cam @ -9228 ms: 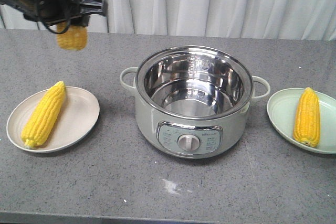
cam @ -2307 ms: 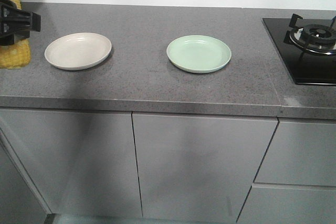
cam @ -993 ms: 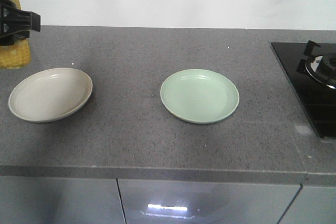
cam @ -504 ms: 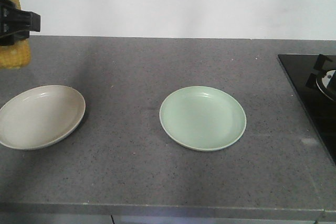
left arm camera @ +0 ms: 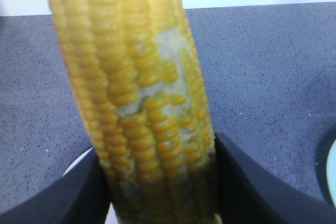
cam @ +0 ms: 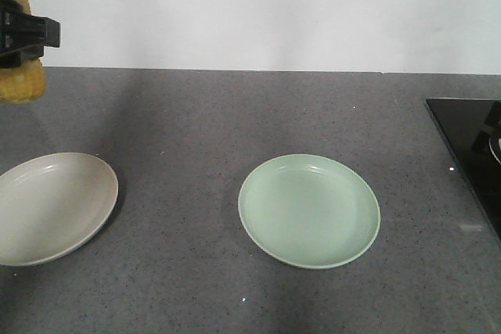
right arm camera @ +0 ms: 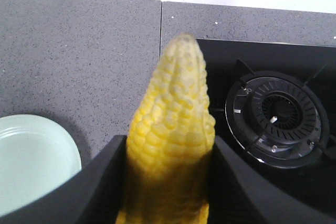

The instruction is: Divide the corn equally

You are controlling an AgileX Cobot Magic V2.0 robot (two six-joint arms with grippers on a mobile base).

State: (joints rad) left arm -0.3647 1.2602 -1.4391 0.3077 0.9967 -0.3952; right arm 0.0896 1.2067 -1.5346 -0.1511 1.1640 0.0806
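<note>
Two cobs of corn are held in the air. My left gripper point(cam: 23, 37) is shut on one yellow corn point(cam: 22, 84) at the top left of the front view, above and behind the beige plate point(cam: 47, 209). In the left wrist view that corn point(left arm camera: 142, 93) stands upright in my left gripper point(left arm camera: 163, 192), and a patch of its kernels is missing. My right gripper point(right arm camera: 168, 182) is shut on the second corn point(right arm camera: 173, 124), whose pointed tip faces away, to the right of the green plate point(right arm camera: 31, 156). The green plate point(cam: 309, 210) and the beige plate hold nothing.
A black gas hob point(cam: 470, 146) lies at the right edge of the grey counter point(cam: 196, 123), its burner point(right arm camera: 275, 116) just beyond the right gripper. A white wall runs behind the counter.
The front view has moved closer to the counter, so both plates look larger and lower, and the hob has slid towards the right edge. The left gripper still holds its corn.
</note>
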